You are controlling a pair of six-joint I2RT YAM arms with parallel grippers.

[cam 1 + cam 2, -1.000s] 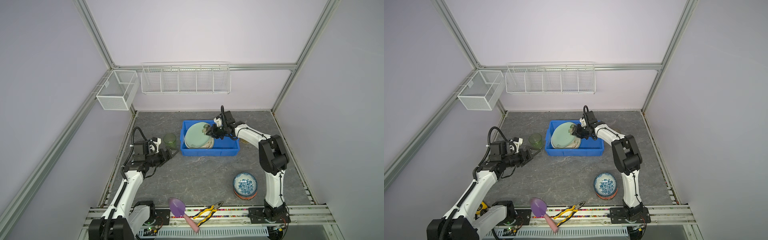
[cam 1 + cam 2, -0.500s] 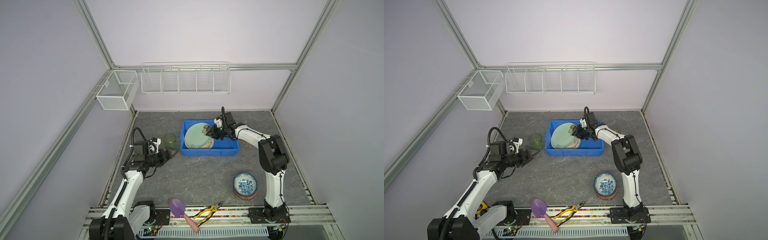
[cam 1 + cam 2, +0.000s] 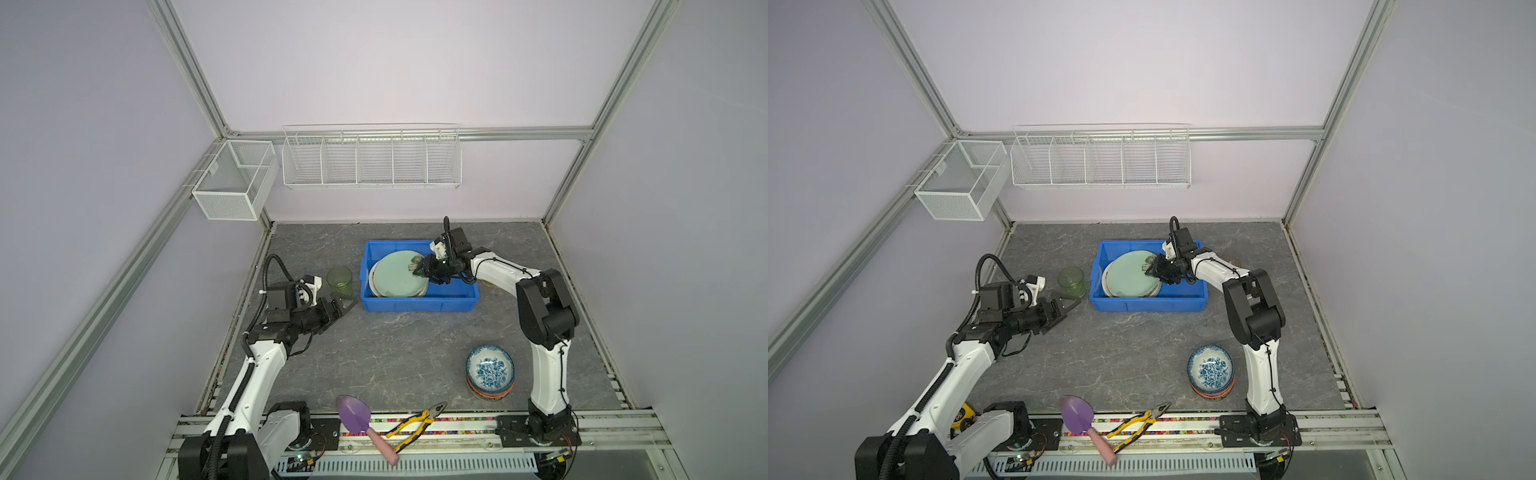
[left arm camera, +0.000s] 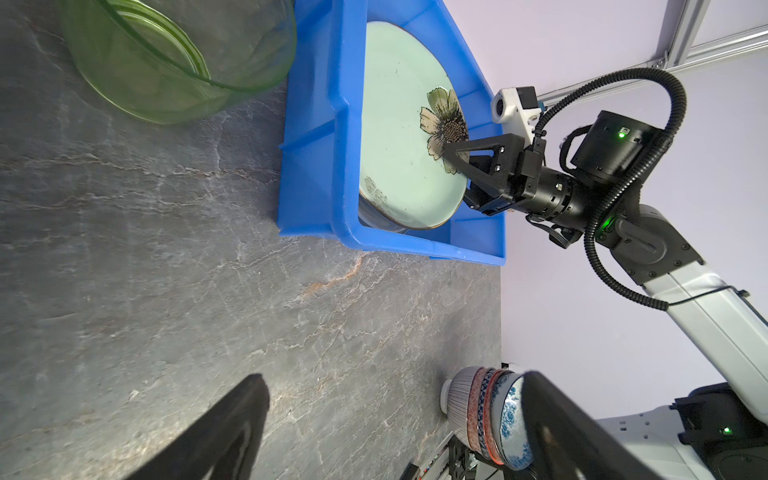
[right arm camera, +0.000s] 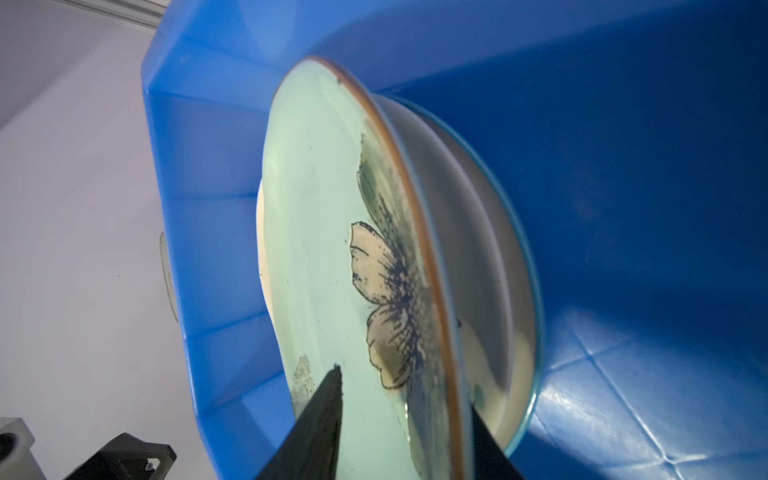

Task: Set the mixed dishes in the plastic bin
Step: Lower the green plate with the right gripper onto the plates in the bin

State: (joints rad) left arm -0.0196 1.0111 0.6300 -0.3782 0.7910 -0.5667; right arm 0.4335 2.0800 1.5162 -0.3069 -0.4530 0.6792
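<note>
right pincer [image 3: 419, 270] loosened, glossy round plate [image 3: 395, 277], plastic bin [image 3: 415, 306]

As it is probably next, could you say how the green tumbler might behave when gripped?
The green tumbler looks rigid, glossy and translucent, so probably slippery and breakable. Standing upright with round walls, it could tip and roll if nudged sideways.
</note>
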